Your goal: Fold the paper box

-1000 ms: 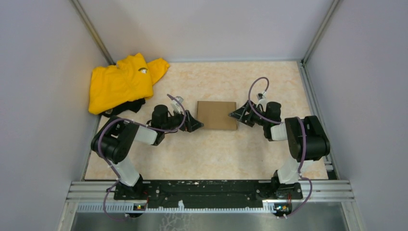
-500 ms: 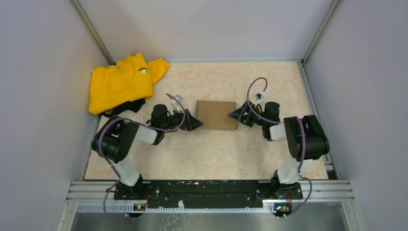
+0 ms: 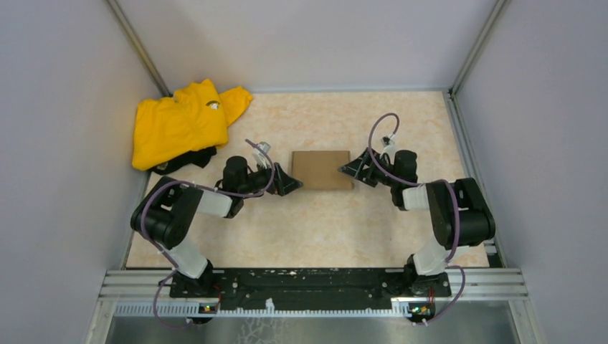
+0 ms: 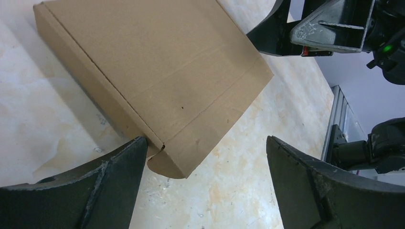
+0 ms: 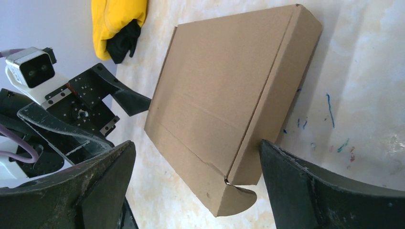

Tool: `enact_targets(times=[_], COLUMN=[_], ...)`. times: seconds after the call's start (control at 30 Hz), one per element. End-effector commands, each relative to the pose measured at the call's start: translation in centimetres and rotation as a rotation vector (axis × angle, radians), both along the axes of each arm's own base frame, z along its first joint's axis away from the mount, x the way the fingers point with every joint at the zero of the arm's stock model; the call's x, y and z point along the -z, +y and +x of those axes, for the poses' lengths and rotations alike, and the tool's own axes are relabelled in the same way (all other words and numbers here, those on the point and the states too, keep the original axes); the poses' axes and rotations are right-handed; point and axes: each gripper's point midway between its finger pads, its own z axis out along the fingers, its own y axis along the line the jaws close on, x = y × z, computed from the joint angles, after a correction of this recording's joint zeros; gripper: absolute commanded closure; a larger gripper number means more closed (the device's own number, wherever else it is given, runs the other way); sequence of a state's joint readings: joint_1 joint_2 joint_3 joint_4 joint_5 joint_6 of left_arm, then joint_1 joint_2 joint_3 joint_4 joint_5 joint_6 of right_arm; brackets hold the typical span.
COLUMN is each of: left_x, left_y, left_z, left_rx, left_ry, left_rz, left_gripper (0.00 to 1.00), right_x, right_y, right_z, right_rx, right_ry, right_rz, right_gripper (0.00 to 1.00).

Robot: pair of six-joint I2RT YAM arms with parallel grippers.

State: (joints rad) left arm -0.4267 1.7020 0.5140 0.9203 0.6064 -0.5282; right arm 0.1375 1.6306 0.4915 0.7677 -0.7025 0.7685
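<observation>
In the middle of the table (image 3: pixel 323 229) the box (image 3: pixel 322 170) is lying flat with the lid down, and it looks pretty much closed up from my end. I've got an arm on each side of it. The left gripper (image 3: pixel 290 183) sits at the box's left edge and the right gripper (image 3: pixel 349 170) at its right edge, both wide open and together holding the box pressed between them. On the left wrist cam a near corner of the box pokes in between the fingers (image 4: pixel 110 191), right up against one of them. A little rounded tab (image 4: pixel 165 167) sticks out at that corner, not quite tucked flush. The right wrist cam shows much the same thing, a corner sitting between the open fingers and the side wall right against one. The yellow shirt (image 3: pixel 183 122) is bunched in the far left corner, well apart from the box, with something black (image 3: pixel 192 158) peeking out under it.
</observation>
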Motion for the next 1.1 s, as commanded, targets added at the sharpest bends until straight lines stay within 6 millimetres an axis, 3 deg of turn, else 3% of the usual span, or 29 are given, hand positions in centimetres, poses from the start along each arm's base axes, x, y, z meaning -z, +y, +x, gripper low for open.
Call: enact_targets(times=[0.0, 0.4, 0.6, 0.8, 1.07], left_x=[-3.3, -8.9, -10.4, -9.5, -7.8], left_y=[-1.2, -1.2, -1.0, -0.7, -0.6], left_z=[-1.7, -4.8, -5.7, -5.9, -4.9], left_rx=[0.067, 0.057, 0.042, 0.024, -0.006], left_ry=[-0.070, -0.138, -0.142, -0.111, -0.096], left_rz=[-0.050, -0.041, -0.029, -0.012, 0.024], left_gripper=[0.01, 0.01, 0.01, 0.01, 0.01], right_x=[-3.9, -7.6, -9.2, -9.6, -8.5], right_y=[1.8, 2.0, 1.6, 1.5, 1.3], right_z=[-1.0, -4.3, -5.9, -6.4, -6.2], right_rx=[-0.073, -0.076, -0.061, -0.057, -0.046], right_ry=[-0.109, -0.155, -0.172, -0.174, -0.155], right_rz=[0.026, -0.011, -0.016, -0.017, -0.031], right_gripper=[0.01, 0.01, 0.01, 0.01, 0.01])
